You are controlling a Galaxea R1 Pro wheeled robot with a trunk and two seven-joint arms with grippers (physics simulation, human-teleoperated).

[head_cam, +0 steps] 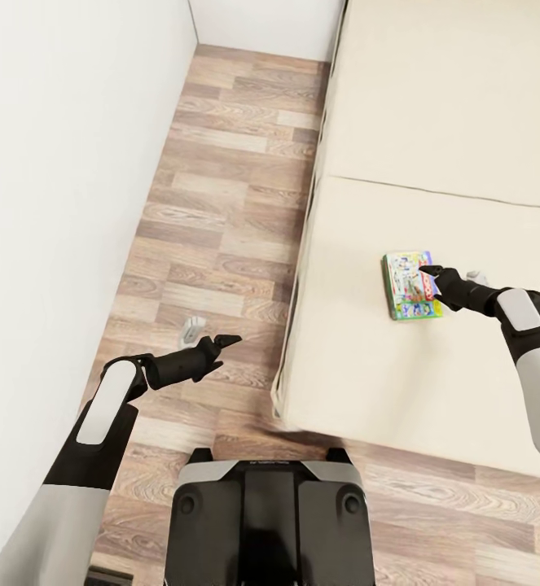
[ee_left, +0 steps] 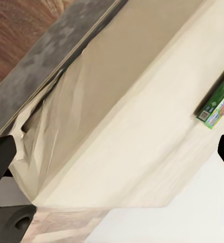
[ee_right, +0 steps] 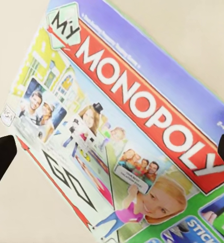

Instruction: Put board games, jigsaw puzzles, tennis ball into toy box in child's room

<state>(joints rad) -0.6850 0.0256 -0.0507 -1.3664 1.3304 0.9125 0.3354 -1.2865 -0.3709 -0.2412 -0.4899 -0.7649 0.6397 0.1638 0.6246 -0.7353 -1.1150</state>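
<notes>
Your right gripper (head_cam: pixel 426 272) hovers directly over the Monopoly box (head_cam: pixel 410 286), fingers spread apart, grasping nothing. The box lies flat on the cream bed (head_cam: pixel 432 146), toward its left side, lid up. Your left gripper (head_cam: pixel 226 340) hangs over the wood plank floor (head_cam: pixel 221 203), left of the bed's near corner; its fingers are parted. A white wall (head_cam: pixel 58 163) runs along the left.

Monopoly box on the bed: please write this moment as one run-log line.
phase: reaching | right pincer: open, above Monopoly box | box: flat on bed | left pincer: open, over floor
</notes>
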